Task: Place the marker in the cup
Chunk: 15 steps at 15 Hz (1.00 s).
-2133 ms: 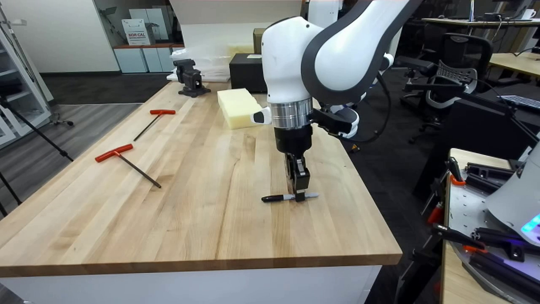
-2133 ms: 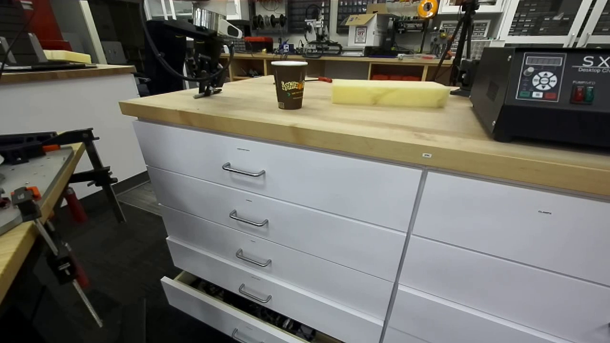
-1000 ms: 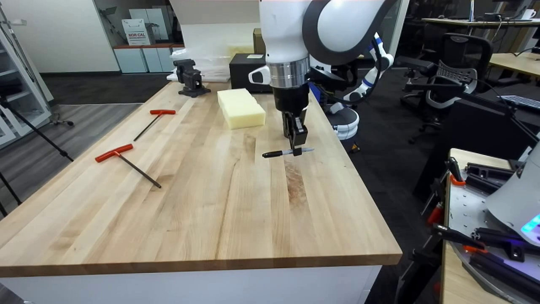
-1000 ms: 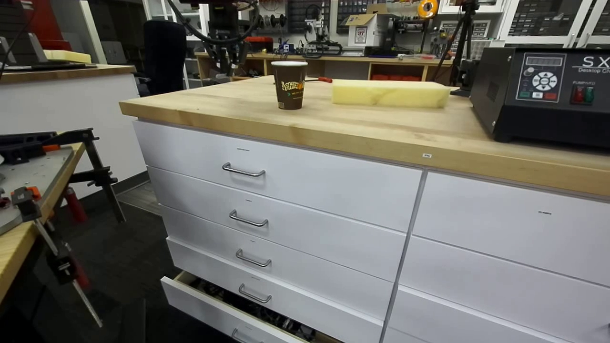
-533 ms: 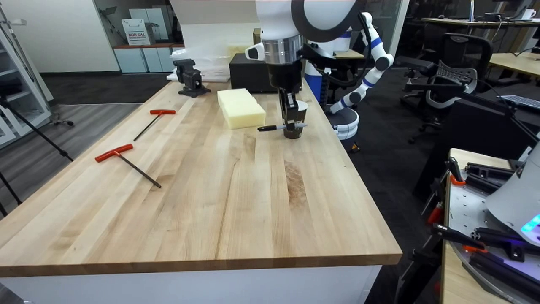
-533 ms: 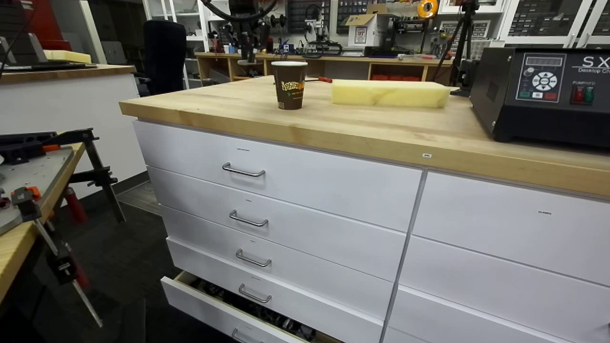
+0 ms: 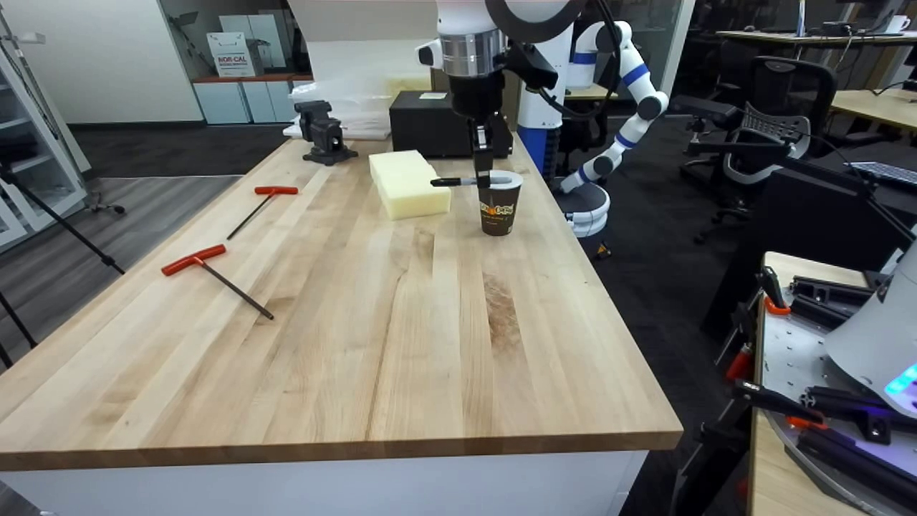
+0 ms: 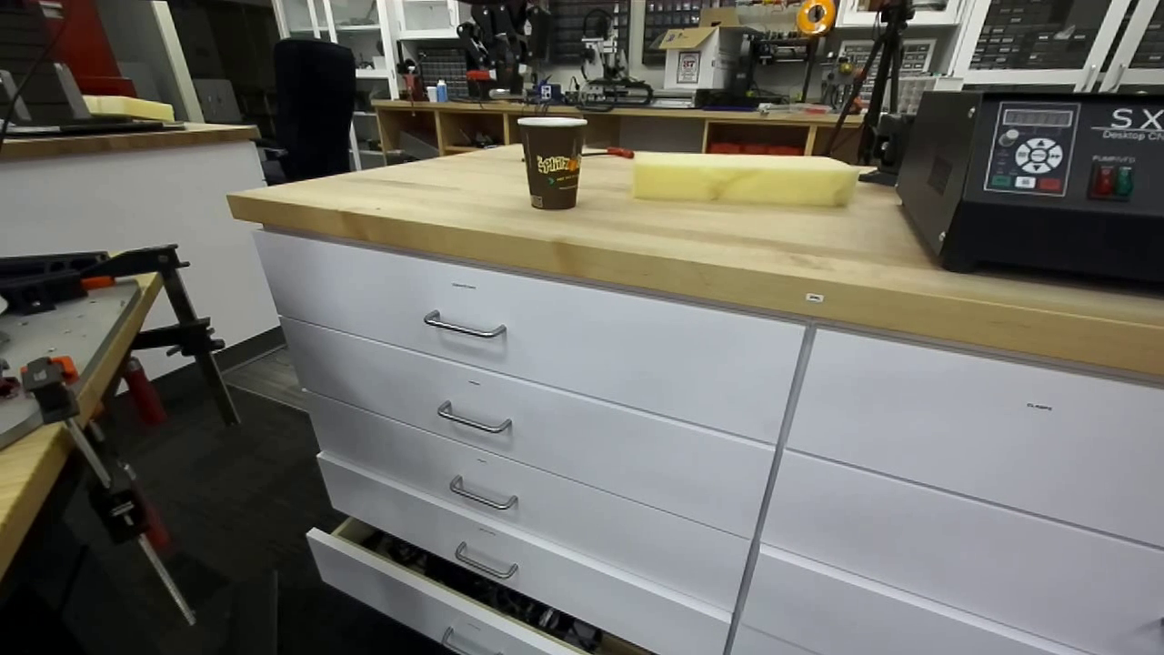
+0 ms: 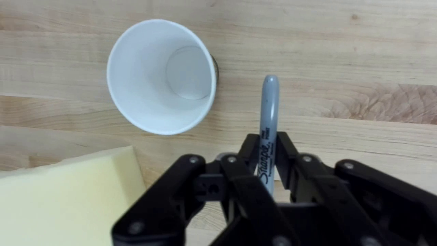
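Note:
My gripper (image 7: 484, 180) is shut on the marker (image 7: 445, 182), a grey pen with a black cap, held level above the table. In the wrist view the fingertips (image 9: 267, 147) pinch the grey barrel of the marker (image 9: 270, 102); its cap end is hidden. The cup (image 7: 497, 215) is dark brown with a white rim and stands upright on the table, also in an exterior view (image 8: 551, 168). In the wrist view the cup (image 9: 143, 82) lies to the left of the marker, apart from it, and its white inside holds nothing.
A pale yellow block (image 7: 410, 185) lies beside the cup, also in the wrist view (image 9: 68, 201). Two red-handled T-shaped tools (image 7: 193, 259) (image 7: 276, 190) lie at the table's left. A black vise (image 7: 324, 132) and a black box (image 7: 423, 122) stand at the far end.
My gripper has carried the marker up from near the tabletop and along the table toward the cup. The cup came out from behind the gripper; it has not moved.

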Motion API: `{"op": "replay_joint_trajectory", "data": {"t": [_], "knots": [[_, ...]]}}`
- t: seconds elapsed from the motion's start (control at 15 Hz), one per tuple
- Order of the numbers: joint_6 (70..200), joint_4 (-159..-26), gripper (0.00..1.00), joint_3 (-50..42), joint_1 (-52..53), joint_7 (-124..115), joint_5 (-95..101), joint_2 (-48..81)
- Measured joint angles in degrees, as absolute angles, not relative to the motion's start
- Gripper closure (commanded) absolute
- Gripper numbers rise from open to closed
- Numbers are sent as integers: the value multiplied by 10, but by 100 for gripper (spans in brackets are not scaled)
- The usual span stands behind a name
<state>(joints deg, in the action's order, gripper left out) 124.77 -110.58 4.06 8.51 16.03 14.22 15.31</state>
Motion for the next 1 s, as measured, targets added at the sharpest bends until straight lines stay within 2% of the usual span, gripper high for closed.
{"op": "replay_joint_trajectory", "data": {"t": [1.0], "knots": [[1248, -1104, 94, 20, 59, 142, 147, 153]]}}
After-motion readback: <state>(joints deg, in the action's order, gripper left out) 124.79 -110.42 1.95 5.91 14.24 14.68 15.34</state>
